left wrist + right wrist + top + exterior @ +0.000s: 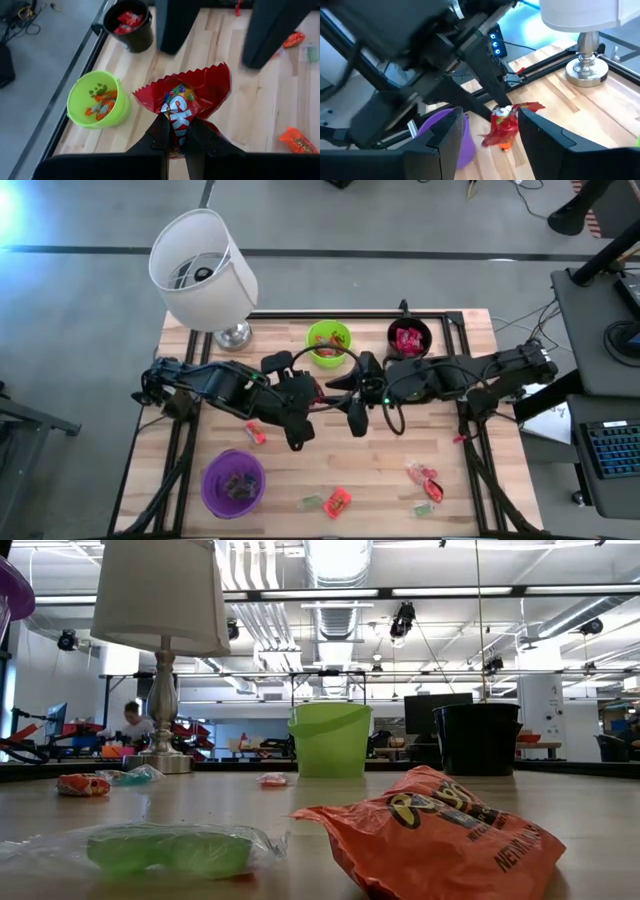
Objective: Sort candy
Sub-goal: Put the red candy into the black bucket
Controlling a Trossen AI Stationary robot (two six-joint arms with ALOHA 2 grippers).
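Note:
A red candy packet [192,97] with a zigzag end is held up over the middle of the table, and my left gripper [175,131] is shut on it. My right gripper [490,114] faces it, open. Its fingers stand on either side of the packet [501,127] without touching it. In the high view both grippers [298,435] [355,420] meet at mid-table and the arms hide the packet. A green cup [328,343], a black cup [408,338] and a purple cup [233,482] hold candy. My left gripper pinches the packet between its two fingers on the printed face [180,117], below the flared zigzag end [220,72]. The fingers slant down at it from the table's left. The packet is lifted clear of the table, with part of it hanging below the fingertips [495,140].
Loose candy lies on the table: an orange packet [440,830], a green sweet [160,850], and pieces at the near right [425,477] and near the left arm [252,432]. A white-shaded lamp [205,265] stands at the far left corner.

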